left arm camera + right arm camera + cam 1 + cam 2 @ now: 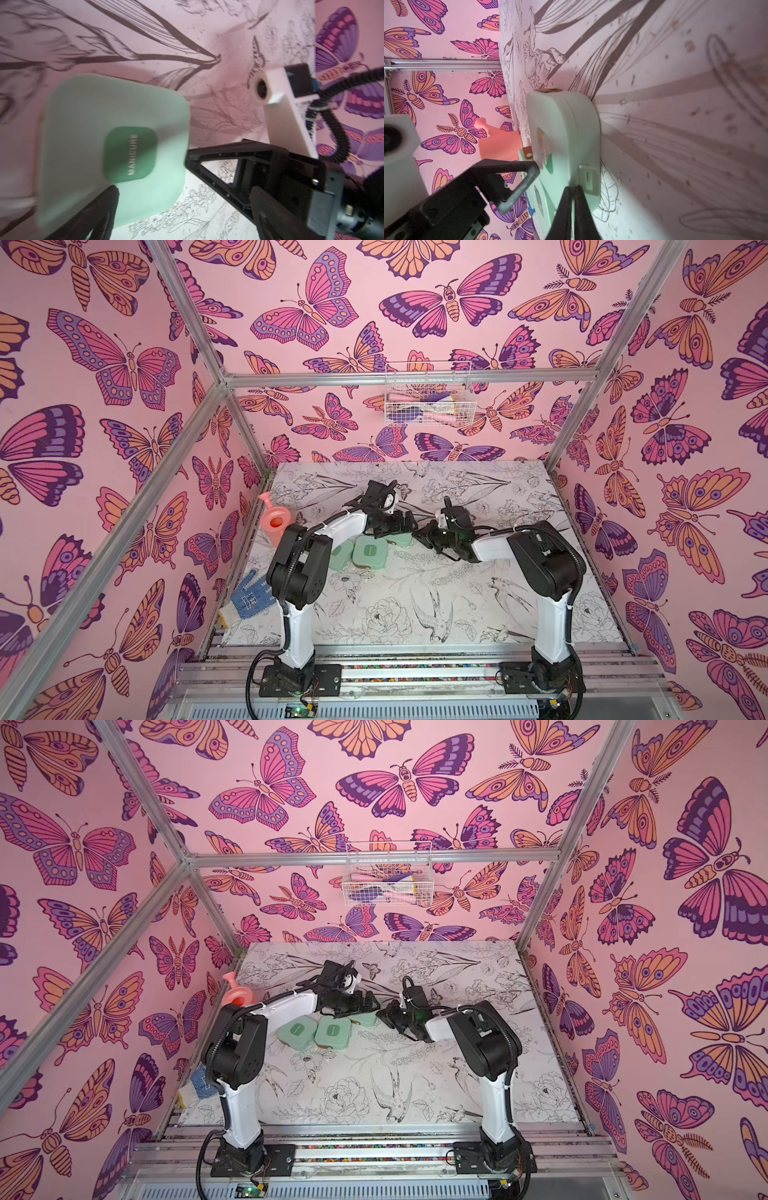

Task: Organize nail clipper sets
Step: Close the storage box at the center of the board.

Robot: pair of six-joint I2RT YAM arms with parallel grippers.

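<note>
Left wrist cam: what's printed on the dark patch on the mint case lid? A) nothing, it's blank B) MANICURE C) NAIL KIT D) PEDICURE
B: in the left wrist view, the dark green patch on the lid of the mint case reads MANICURE in pale letters.

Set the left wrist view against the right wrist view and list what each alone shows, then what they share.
Left wrist only: the word MANICURE, legible on the lid label of the mint-green case. Right wrist only: the pink watering can, the case's side latch and an aluminium frame rail. Both: that case, the right gripper at its edge, the floral tabletop and the butterfly wall.
</note>
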